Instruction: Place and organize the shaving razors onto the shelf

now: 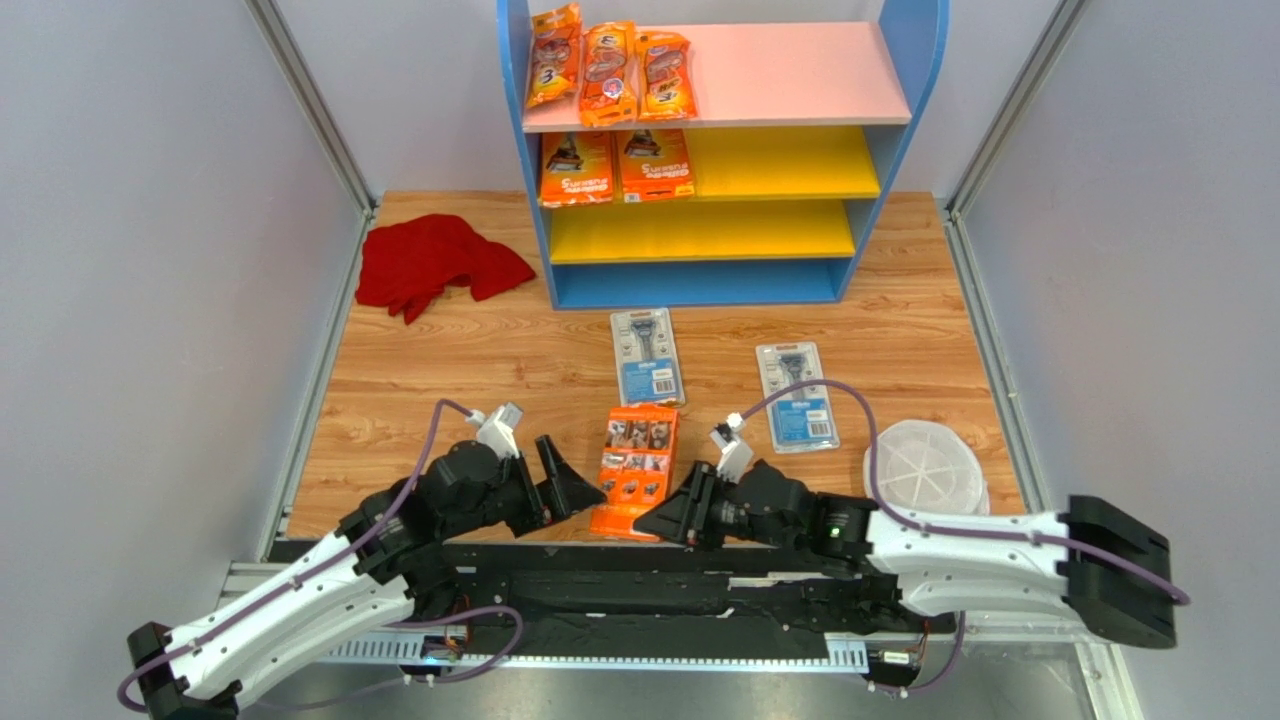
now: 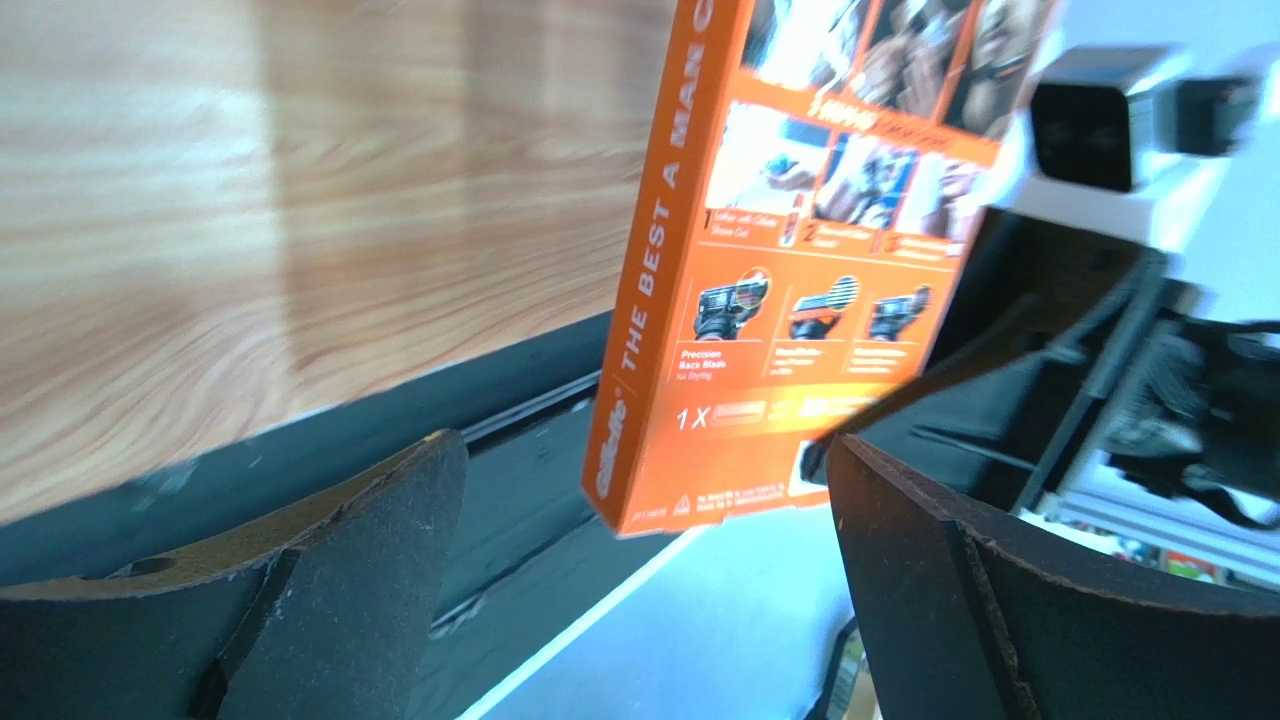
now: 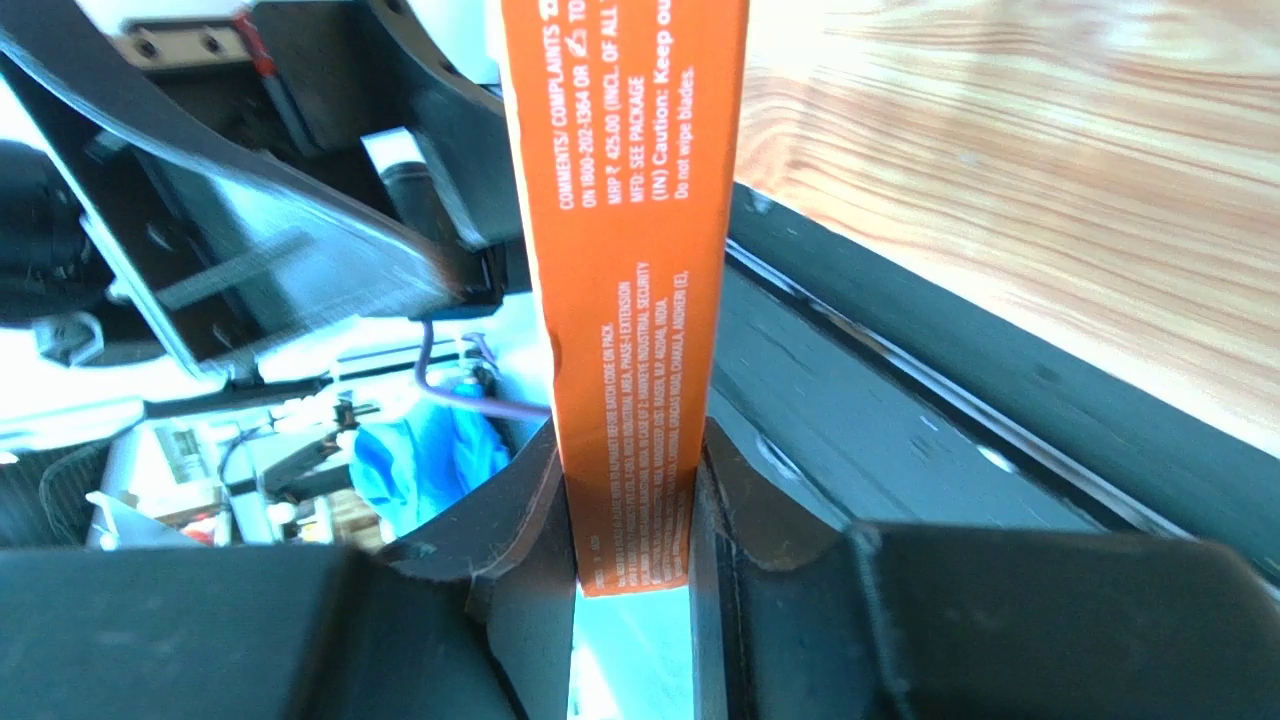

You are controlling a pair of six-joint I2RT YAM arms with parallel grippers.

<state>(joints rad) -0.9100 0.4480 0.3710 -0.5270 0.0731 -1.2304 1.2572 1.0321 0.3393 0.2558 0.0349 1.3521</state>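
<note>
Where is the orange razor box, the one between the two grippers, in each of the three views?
Top external: the orange box is at the near table edge, between the left gripper and the right gripper.
Left wrist: upper right, printed face tilted, past the open fingers.
Right wrist: centre, seen edge-on, clamped between the fingers.
Shared landmark: the wooden table top.
</note>
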